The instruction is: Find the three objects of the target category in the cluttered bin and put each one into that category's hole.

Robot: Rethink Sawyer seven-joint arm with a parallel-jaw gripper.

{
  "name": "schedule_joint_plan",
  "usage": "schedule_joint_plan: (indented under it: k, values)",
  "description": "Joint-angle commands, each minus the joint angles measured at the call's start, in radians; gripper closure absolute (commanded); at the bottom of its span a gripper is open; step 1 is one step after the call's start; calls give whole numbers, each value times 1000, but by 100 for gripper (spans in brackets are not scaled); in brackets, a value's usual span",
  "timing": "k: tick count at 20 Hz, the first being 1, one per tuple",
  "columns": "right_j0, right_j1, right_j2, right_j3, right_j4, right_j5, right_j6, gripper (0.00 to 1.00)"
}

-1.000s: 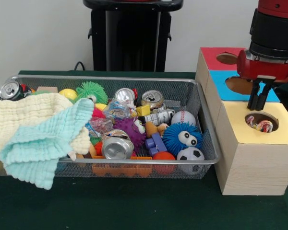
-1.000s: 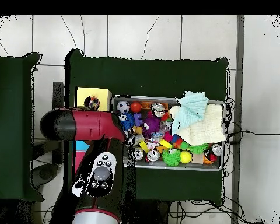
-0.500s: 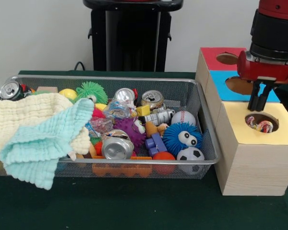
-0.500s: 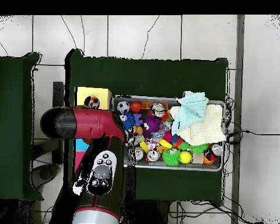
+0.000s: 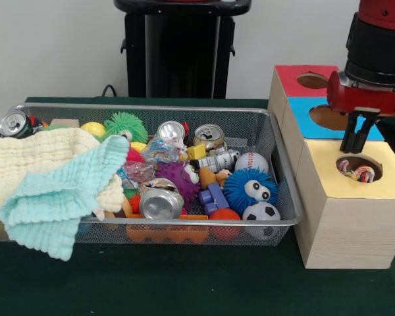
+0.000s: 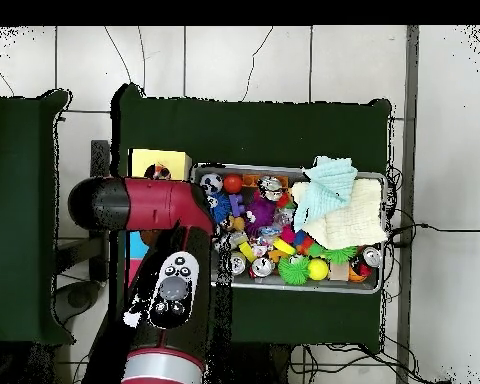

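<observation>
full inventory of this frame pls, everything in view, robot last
wire mesh bin: 1, silver, on the green table, beside the boxes
cloths: 2, cream and mint, draped over one end of the bin
drink cans: 4 seen, silver, among the toys in the bin
spiky balls: 3, blue, purple, green, in the bin
sports balls: 2, soccer and baseball, bin end by the boxes
rope toy: 1, multicoloured, inside the yellow hole
yellow-topped box: 1, pale wood, nearest the camera
blue-topped and red-topped boxes: 2, behind it
gripper: 1, black, above the yellow hole, empty
</observation>
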Motion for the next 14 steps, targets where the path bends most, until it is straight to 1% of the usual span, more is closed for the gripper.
schedule_joint_plan:
  k: [1, 8, 11, 14]
  values:
    - [-79, 301, 139, -123, 10, -341, 173, 100]
    - [-97, 303, 153, -157, -6, -283, 138, 100]
    - [-95, 298, 141, -180, -8, -217, 137, 100]
    - [-112, 260, 158, -164, -9, -154, 107, 100]
